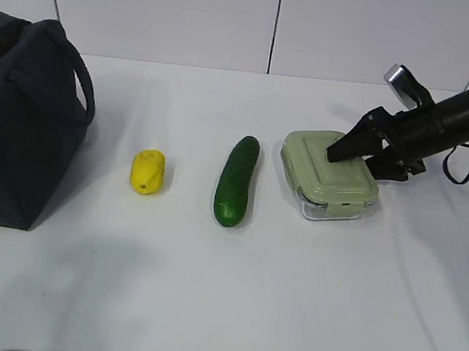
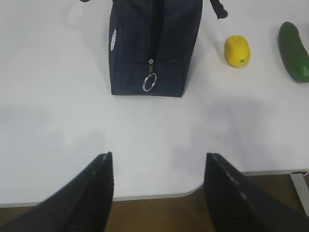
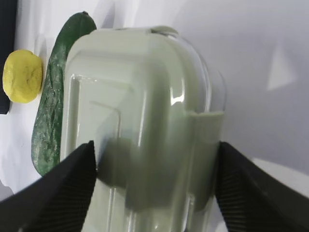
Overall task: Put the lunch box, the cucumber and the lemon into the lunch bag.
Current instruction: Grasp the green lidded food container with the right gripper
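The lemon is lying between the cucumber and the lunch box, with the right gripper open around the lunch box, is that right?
Not quite. In the exterior view the lemon lies between the lunch bag and the cucumber; it is the cucumber that lies between the lemon and the lunch box. The rest holds: the right gripper is open around the lunch box.

lunch bag (image 1: 18, 123) cut off at left edge, lunch box (image 3: 145, 121) near end cropped below

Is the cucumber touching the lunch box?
Apart. The exterior view shows a strip of bare table between the cucumber and the lunch box.
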